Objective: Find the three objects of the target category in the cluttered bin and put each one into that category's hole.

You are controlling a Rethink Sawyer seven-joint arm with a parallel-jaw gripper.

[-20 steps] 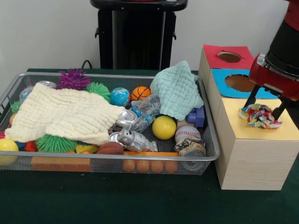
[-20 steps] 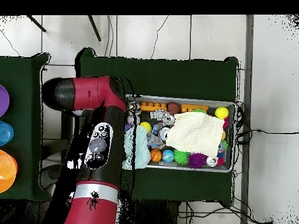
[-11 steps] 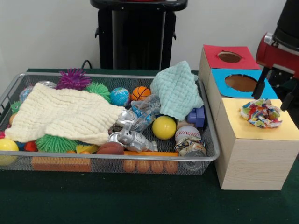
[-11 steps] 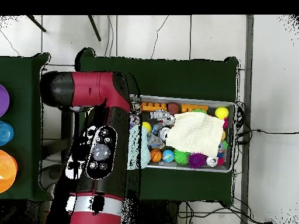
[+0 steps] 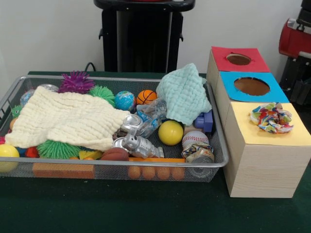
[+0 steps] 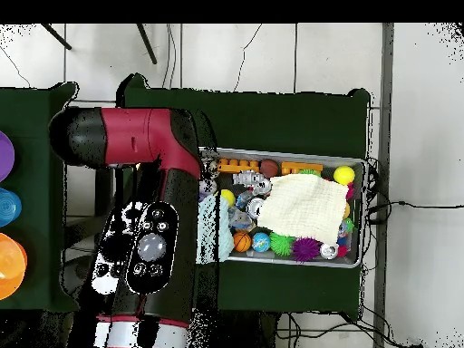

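Note:
A crumpled multicoloured wad (image 5: 271,118) lies on the yellow top of the nearest wooden box (image 5: 262,160), loose. The red end of my arm (image 5: 295,38) shows only at the upper right edge, well above the boxes and apart from the wad. My gripper's state does not show. Behind the yellow top are a blue top with a round hole (image 5: 251,86) and a red top with a smaller hole (image 5: 238,59). In the overhead view the arm (image 6: 149,245) covers the boxes.
The wire bin (image 5: 217,156) holds a cream cloth (image 5: 68,119), a teal cloth (image 5: 183,92), a yellow ball (image 5: 170,132), a baseball (image 5: 195,139), crushed cans (image 5: 138,144), a small basketball (image 5: 146,96), spiky balls (image 5: 76,81) and a blue block (image 5: 205,121).
My gripper stood open around the wad on the yellow box, then rose up and right to the edge of the front view. The wad stayed where it was.

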